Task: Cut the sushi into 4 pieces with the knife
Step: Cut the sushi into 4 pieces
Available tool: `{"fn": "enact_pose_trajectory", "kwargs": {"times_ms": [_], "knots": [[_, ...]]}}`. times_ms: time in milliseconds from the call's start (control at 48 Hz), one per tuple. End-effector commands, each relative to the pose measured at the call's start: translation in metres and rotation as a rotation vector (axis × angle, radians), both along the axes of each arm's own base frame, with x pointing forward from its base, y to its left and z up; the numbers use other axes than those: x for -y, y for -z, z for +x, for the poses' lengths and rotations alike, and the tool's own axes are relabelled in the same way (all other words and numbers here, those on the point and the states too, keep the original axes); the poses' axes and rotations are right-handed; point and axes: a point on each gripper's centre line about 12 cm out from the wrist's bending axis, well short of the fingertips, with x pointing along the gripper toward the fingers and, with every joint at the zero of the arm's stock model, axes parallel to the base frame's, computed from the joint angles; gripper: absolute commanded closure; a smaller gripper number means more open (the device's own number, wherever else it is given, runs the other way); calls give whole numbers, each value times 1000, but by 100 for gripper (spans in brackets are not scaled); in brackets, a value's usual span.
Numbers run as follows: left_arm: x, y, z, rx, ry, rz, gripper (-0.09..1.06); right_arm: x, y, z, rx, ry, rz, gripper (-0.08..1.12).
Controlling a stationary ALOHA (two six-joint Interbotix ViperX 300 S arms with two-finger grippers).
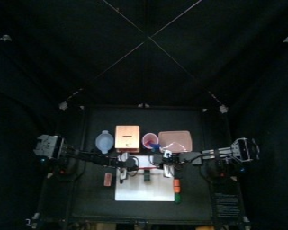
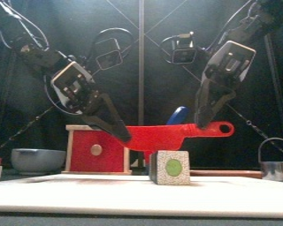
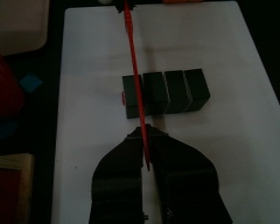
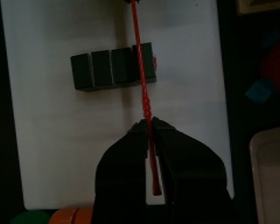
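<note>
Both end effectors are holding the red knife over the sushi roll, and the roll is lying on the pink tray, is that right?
Not quite. The sushi roll lies on the white cutting board instead, as the left wrist view shows. The left end effector and right end effector do both hold the red knife over it.
</note>
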Motion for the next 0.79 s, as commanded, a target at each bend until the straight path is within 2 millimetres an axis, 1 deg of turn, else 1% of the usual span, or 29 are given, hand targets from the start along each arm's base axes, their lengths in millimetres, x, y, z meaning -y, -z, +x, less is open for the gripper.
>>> {"fn": "enact_pose_trajectory", "kwargs": {"times_ms": [21,146,250,458,521,792], "knots": [[4,-2,5,9,11,1,57,1,-5,2,17,9,4,71],[4,-1,4,5,9,0,57,1,-4,2,17,10,8,71],[6,-4,5,14,13,-3,57,1,-6,5,26,10,8,71],[7,-20,6,55,16,-7,57,-1,-16,8,55,6,10,71],[8,-23,6,63,19,-7,57,-2,-15,8,52,3,10,71],[9,-15,4,33,20,-7,57,-5,-10,6,35,2,19,71]]}}
